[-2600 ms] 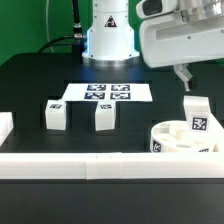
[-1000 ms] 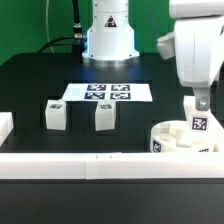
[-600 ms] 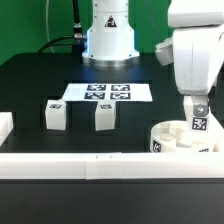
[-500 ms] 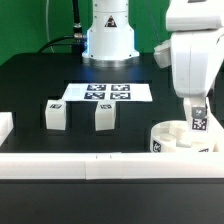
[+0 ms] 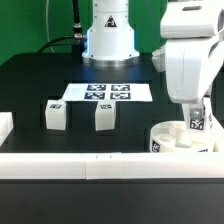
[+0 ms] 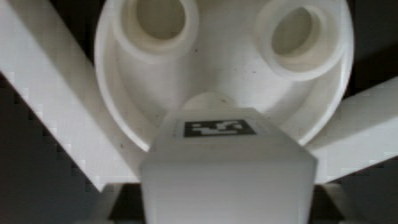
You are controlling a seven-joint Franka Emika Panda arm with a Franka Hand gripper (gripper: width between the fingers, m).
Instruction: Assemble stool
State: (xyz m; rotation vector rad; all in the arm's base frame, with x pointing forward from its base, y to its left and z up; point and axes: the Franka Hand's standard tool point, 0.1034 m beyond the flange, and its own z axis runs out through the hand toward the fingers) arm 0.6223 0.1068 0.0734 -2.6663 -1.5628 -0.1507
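- A long white border rail (image 5: 80, 166) is seen lying across the front of the dark worktop (image 5: 30, 80).
- At the exterior view's left, the left leg (image 5: 55, 114) is stood upright on the worktop, with a tag on its top.
- Near it, but clear of it, the middle leg (image 5: 104, 117) is stood upright in the same way.
- Behind these two legs the marker board (image 5: 107, 93) lies flat, and the arm's base (image 5: 108, 35) is seen beyond it.
- At the exterior view's right, the round seat (image 5: 168, 140) rests on the worktop just behind the rail, with a tag on its outer wall.
- The third leg (image 5: 197, 122) is stood upright inside the seat's ring, with a tag on the side facing the camera.
- The arm's white head (image 5: 190, 55) is held directly above the third leg, close over its top.
- In the wrist view the fingers (image 6: 54, 80) are closed on both sides of the third leg (image 6: 222, 165), whose side tag is seen just beyond them.
- Two large round holes of the seat (image 6: 214, 70) are shown beyond that leg.
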